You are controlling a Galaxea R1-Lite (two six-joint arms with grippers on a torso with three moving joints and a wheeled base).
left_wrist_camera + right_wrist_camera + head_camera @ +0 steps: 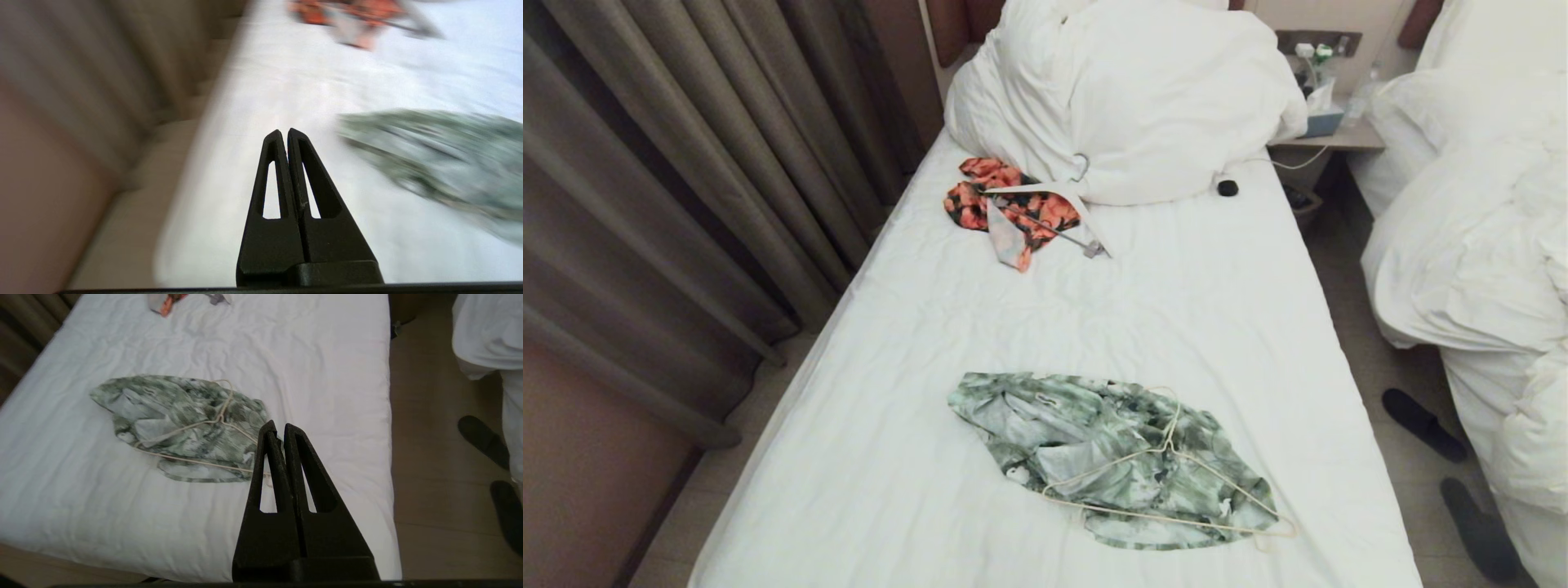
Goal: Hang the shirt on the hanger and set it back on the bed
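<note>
The green and white shirt (1094, 453) lies crumpled on the near half of the bed (1176, 286). On top of it rests the cream wire hanger (1176, 482), its hook pointing toward the pillows. Neither arm shows in the head view. My left gripper (284, 132) is shut and empty, held above the sheet, with the shirt (441, 159) off to one side. My right gripper (277, 426) is also shut and empty, high above the bed with the shirt (179, 424) and hanger (196, 426) beyond its tips.
An orange-red floral garment (1005, 208) with a thick white hanger (1054, 204) lies near the pillows (1127, 90). Curtains (686, 163) run along the left. A second bed (1486, 245), a nightstand (1331, 135) and dark slippers (1421, 420) are on the right.
</note>
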